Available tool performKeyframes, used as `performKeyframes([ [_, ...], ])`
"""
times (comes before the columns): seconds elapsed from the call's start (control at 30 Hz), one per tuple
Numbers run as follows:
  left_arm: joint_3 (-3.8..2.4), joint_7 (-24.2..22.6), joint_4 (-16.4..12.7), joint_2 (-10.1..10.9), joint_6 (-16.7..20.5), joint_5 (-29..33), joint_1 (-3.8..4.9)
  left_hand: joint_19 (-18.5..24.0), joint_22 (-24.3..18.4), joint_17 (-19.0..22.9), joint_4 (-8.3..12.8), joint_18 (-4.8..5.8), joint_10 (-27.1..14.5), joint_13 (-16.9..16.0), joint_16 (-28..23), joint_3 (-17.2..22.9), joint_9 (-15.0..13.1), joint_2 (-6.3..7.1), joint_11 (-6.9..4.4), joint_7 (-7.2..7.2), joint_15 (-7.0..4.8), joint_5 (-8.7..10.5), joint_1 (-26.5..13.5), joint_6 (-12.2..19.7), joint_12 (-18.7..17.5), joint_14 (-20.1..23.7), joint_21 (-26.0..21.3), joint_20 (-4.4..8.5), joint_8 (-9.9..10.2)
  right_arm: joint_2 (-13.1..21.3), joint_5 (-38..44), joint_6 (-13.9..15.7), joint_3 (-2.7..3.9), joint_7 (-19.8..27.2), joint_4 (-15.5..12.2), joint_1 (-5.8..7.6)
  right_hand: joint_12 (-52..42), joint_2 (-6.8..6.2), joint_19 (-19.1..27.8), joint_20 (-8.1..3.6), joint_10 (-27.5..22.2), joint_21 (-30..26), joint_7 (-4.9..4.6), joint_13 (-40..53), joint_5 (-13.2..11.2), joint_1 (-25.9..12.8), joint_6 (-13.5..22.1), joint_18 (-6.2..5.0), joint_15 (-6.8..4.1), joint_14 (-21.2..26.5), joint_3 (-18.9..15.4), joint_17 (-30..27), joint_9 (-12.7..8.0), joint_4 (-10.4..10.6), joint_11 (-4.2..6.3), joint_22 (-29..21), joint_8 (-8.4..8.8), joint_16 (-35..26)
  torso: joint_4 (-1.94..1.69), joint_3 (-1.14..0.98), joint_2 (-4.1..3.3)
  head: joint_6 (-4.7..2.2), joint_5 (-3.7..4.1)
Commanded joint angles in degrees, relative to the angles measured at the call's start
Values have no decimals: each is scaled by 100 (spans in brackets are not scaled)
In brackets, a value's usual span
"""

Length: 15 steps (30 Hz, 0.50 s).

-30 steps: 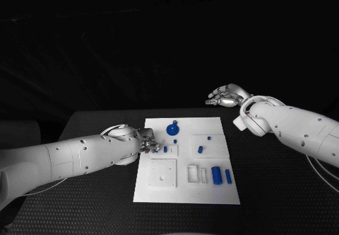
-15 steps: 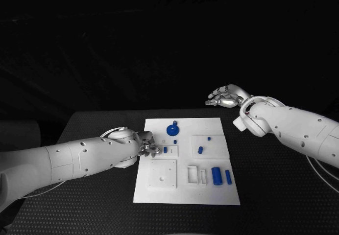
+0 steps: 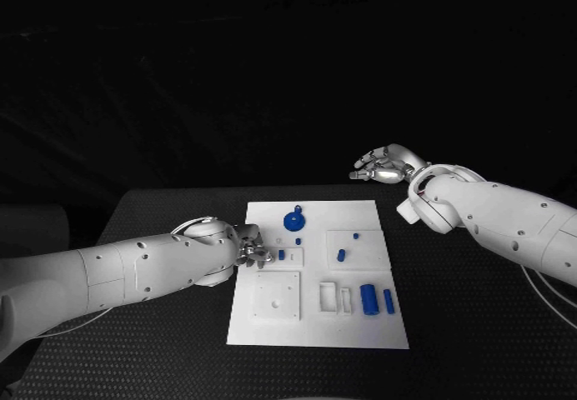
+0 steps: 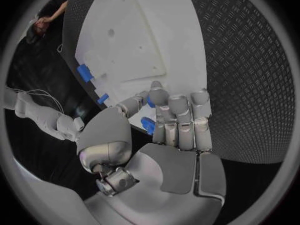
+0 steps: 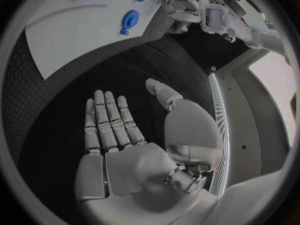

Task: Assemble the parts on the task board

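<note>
Resting at the nine o'clock edge of the flat white rectangular task board (image 3: 315, 333), my left hand (image 3: 250, 247) has its silver fingers (image 4: 178, 116) curled in close together over the plate, and the left wrist view shows a small blue plastic piece (image 4: 148, 125) on the board beyond thumb and fingers, with a second sliver of blue just beside the fingertips. My right hand (image 3: 385, 164) hangs above the black textured table (image 3: 481, 333) beyond the board's one o'clock corner, well apart from every part; its palm is bare, fingers straight and spread, holding nothing. On the board, a round blue disc with a short stem (image 3: 293, 220) lies toward twelve o'clock, two small blue pegs (image 3: 345, 249) sit right of centre, and two upright blue blocks (image 3: 376, 300) stand side by side toward four o'clock.
</note>
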State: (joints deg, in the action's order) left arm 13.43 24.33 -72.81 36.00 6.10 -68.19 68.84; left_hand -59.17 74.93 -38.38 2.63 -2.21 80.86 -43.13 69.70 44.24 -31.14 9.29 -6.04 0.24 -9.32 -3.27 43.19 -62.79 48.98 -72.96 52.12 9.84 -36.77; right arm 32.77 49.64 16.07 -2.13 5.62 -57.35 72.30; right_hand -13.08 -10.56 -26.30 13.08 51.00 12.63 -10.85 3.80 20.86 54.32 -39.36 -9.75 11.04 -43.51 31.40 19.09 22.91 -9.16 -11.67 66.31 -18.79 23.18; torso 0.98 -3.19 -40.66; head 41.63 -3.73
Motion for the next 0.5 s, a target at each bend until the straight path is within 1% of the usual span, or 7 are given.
performKeyframes([
  [0.03, 26, 46, 21, -10, -61, 28, -41, 16, 101, 8, -74, -64, 11, 3, 27, -21, 12, 93, 7, -5, 19, 29, -26, 31, 16, -6, 23, 424, -22, -6, 13, -67, 3, 26, 0, -5, 20, -21, -2, -17, 56, -20, -296, 5, 33, 52, 40, 102, 23, -23, 4, -7, -7, 23, -1, 10, -21, -24, 1, 0, -1, 4, 6],
  [0.13, 23, 38, 26, 0, -49, 32, -41, 4, 98, 6, -217, -67, 11, 0, 35, -62, 10, 294, 9, 0, 17, 51, -111, 55, 19, -1, 29, 428, -35, -5, 13, -63, 3, 25, 2, -8, 22, -22, -1, -17, 57, -21, -296, 5, 33, 52, 41, 102, 23, -22, 3, -8, -7, 23, -1, 10, -21, -25, 6, -2, -2, 4, 7],
  [0.17, 22, 38, 30, 0, -52, 33, -41, 26, 122, -8, -90, -60, 6, -11, 60, -459, 0, 110, 23, 12, 22, 55, -199, 105, 31, 9, 57, 424, -48, -4, 14, -62, 3, 25, 3, -9, 23, -22, -1, -17, 57, -21, -296, 5, 33, 52, 41, 102, 24, -22, 3, -8, -7, 22, -1, 11, -21, -25, 7, -2, -3, 1, 8],
  [0.23, 20, 34, 25, 21, -25, 33, -40, 60, 110, -2, -91, -69, -10, -7, 51, -622, 3, 152, 15, 6, 16, 32, -260, 114, 22, 28, 40, 429, -59, -1, 14, -65, 3, 25, 4, -10, 24, -23, -1, -17, 58, -22, -296, 5, 33, 52, 41, 103, 24, -22, 3, -8, -8, 22, -1, 11, -21, -26, 3, -1, -1, -2, 15],
  [0.3, 12, 27, 24, 36, 6, 33, -40, 69, 104, 1, -126, -73, -13, -5, 49, -687, 5, 286, 14, 5, 11, 47, -302, 122, 19, 35, 33, 431, -63, 0, 14, -65, 3, 25, 2, -10, 26, -22, -1, -17, 58, -23, -296, 5, 34, 53, 42, 103, 24, -22, 3, -8, -8, 22, -2, 12, -20, -26, 0, -2, 0, 4, 15],
  [0.4, 8, 14, 30, 45, 42, 49, -40, 60, 89, 4, -311, -90, -12, -2, 47, -677, 6, 550, 12, 4, -6, 48, -352, 143, 11, 43, 22, 446, -73, -4, 14, -67, 3, 24, 4, -11, 29, -23, 0, -17, 59, -24, -297, 5, 34, 54, 43, 103, 24, -21, 3, -9, -8, 22, -2, 13, -20, -27, -4, -4, -1, 4, 17],
  [0.5, 4, 4, 22, 57, 80, 100, -40, 62, 87, 7, -385, -92, -19, -1, 45, -707, 5, 631, 15, 7, -15, 47, -370, 159, 4, 52, 18, 447, -79, -6, 15, -66, 3, 25, 3, -13, 30, -23, 0, -17, 60, -25, -297, 5, 34, 54, 43, 103, 25, -21, 3, -9, -8, 21, -2, 14, -20, -28, -4, -3, 1, 2, 23],
])
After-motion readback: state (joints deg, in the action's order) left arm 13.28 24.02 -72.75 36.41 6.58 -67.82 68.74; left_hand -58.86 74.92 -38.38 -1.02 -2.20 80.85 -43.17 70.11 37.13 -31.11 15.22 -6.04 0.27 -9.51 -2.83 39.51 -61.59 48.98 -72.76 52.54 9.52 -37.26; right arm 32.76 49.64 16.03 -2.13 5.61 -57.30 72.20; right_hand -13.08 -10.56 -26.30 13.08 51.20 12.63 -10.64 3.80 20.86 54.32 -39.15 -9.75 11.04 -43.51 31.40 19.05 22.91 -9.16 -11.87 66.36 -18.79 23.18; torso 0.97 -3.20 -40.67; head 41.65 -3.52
